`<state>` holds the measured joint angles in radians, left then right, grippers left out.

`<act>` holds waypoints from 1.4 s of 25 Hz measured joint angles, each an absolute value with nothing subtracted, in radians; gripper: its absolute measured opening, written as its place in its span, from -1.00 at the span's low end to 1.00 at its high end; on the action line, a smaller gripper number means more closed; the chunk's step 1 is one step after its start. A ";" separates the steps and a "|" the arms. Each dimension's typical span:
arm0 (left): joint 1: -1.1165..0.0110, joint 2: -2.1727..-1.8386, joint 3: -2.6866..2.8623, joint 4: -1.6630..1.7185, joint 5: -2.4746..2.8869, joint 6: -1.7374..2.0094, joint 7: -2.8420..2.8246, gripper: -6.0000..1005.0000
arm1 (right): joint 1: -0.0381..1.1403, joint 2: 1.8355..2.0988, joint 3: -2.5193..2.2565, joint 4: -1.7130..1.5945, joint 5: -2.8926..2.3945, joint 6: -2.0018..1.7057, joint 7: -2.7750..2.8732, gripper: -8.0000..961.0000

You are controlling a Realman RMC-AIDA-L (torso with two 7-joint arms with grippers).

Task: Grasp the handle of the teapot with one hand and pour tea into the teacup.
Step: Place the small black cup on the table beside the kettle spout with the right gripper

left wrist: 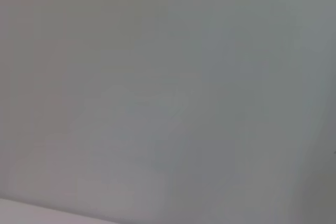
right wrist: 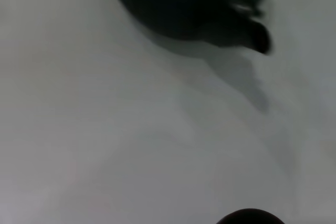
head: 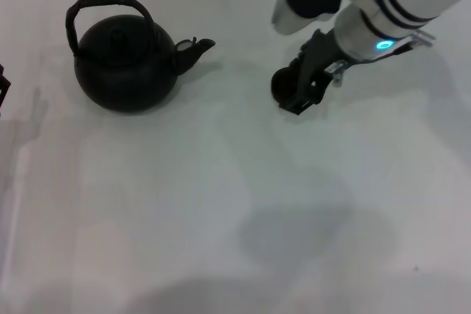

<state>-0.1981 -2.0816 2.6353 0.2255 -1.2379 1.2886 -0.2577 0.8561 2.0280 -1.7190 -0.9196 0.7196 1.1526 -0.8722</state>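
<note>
While our right gripper (head: 300, 97) sits low on the white table (head: 221, 204) at the teacup (head: 282, 84), the teapot (head: 126, 62) stands untouched off to our left.

We see the teapot upright, its arched handle (head: 103, 1) raised over the knobbed lid and its spout (head: 197, 48) pointing toward the teacup, with bare table between the two. Our right gripper's dark fingers (head: 309, 71) reach down beside and partly over the small black cup, hiding much of it; we cannot tell whether they are closed on it or merely next to it. From the right wrist, the teapot (right wrist: 194, 3) shows farther off and the cup's rim (right wrist: 251, 217) close at the edge. Our left gripper is out of sight; its wrist view shows mostly blank grey wall, with a strip of table at the bottom.
</note>
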 joint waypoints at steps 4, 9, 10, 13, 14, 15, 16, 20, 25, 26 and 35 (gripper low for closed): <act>-0.200 -2.082 2.635 0.225 -1.238 1.289 -0.258 0.77 | 0.877 2.028 -1.774 -0.919 0.752 1.148 -0.872 0.64; -0.203 -2.081 2.635 0.225 -1.238 1.289 -0.258 0.77 | 0.890 2.028 -1.840 -0.914 0.776 1.141 -0.871 0.66; -0.204 -2.081 2.635 0.225 -1.238 1.288 -0.258 0.77 | 0.889 2.028 -1.849 -0.913 0.779 1.138 -0.871 0.67; -0.205 -2.080 2.635 0.225 -1.238 1.289 -0.258 0.77 | 0.886 2.028 -1.867 -0.902 0.781 1.122 -0.870 0.69; -0.206 -2.080 2.635 0.225 -1.238 1.289 -0.258 0.77 | 0.885 2.028 -1.871 -0.896 0.785 1.117 -0.869 0.69; -0.206 -2.080 2.635 0.225 -1.238 1.289 -0.258 0.77 | 0.884 2.028 -1.874 -0.893 0.790 1.115 -0.869 0.70; -0.206 -2.080 2.635 0.225 -1.238 1.289 -0.258 0.77 | 0.883 2.028 -1.876 -0.891 0.796 1.113 -0.869 0.70; -0.206 -2.080 2.635 0.225 -1.238 1.289 -0.258 0.77 | 0.881 2.028 -1.886 -0.890 0.806 1.112 -0.869 0.72; -0.205 -2.080 2.635 0.225 -1.238 1.289 -0.258 0.77 | 0.881 2.028 -1.892 -0.890 0.820 1.111 -0.868 0.75; -0.205 -2.080 2.635 0.225 -1.238 1.289 -0.258 0.77 | 0.881 2.028 -1.893 -0.890 0.823 1.111 -0.868 0.75; -0.201 -2.080 2.635 0.219 -1.238 1.289 -0.258 0.77 | 0.877 2.028 -1.915 -0.896 0.831 1.094 -0.859 0.80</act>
<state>-0.2009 -2.0800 2.6353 0.2192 -1.2379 1.2885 -0.2577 0.8768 2.0280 -1.9152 -0.8957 0.8311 1.0939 -0.8591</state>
